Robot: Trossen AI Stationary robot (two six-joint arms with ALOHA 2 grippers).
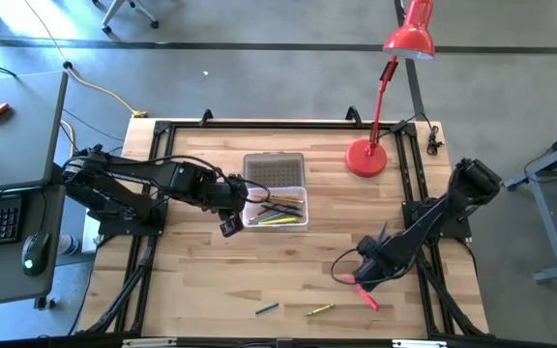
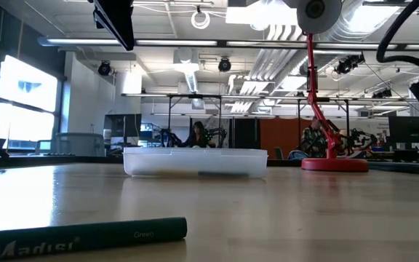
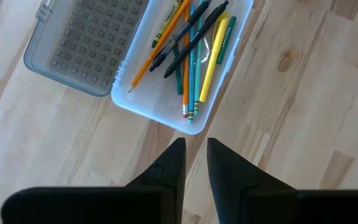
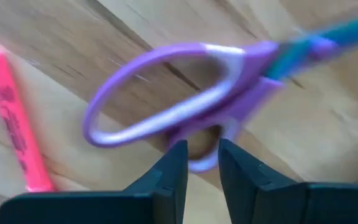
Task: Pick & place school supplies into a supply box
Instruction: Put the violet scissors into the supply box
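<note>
Supply box (image 1: pixel 277 208) partly filled | right gripper (image 4: pixel 202 163) at scissors (image 4: pixel 179 115) well away | left gripper (image 3: pixel 195 162) nearly pressed together, empty, beside box | marker (image 4: pixel 14 121), pencils (image 1: pixel 293 309) left out

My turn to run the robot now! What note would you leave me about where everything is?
Left gripper: empty, nearly shut, hanging beside the supply box.
Right gripper: down at the purple scissors, fingers around a handle loop; grip not certain.
Done: several pencils and pens lie in the box, lid open.
Left: scissors, pink marker, green pencil, yellow pencil on the table.
</note>
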